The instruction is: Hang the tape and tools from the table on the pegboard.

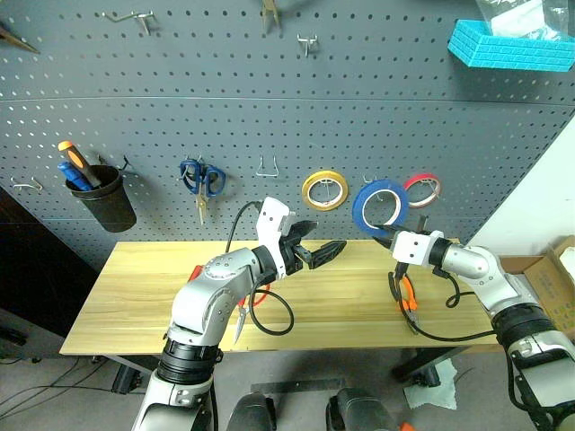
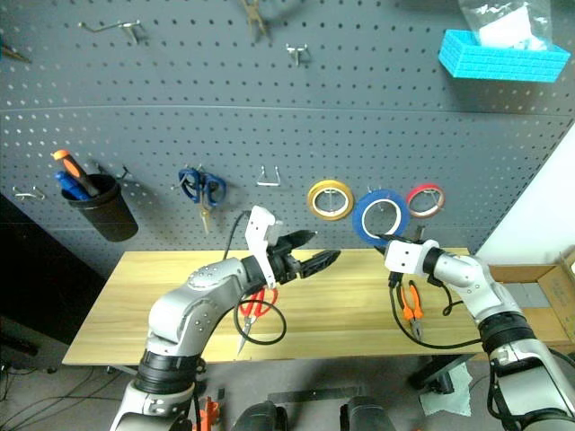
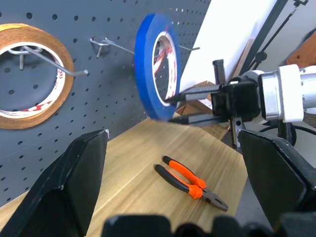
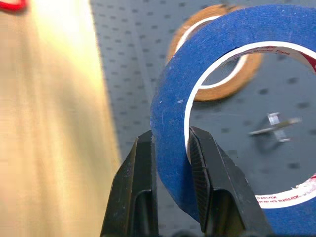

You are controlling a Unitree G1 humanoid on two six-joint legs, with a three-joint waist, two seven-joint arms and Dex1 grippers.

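Pinching thin blue tape ring (image 4: pixel 173 123) | right hand (image 4: pixel 170 143) | perforated grey pegboard (image 1: pixel 269 81)

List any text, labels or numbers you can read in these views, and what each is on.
None is legible.
Blue tape: red print on the white inner core, too blurred to read.
Yellow tape: red marks on the inner core, too blurred to read.
Pliers: no marking visible.

Blue tape ring (image 1: pixel 378 205) upright before pegboard (image 1: pixel 269 99), orange-handled pliers (image 1: pixel 407 297) and red scissors (image 2: pixel 252 310) flat on table (image 1: pixel 341 305)
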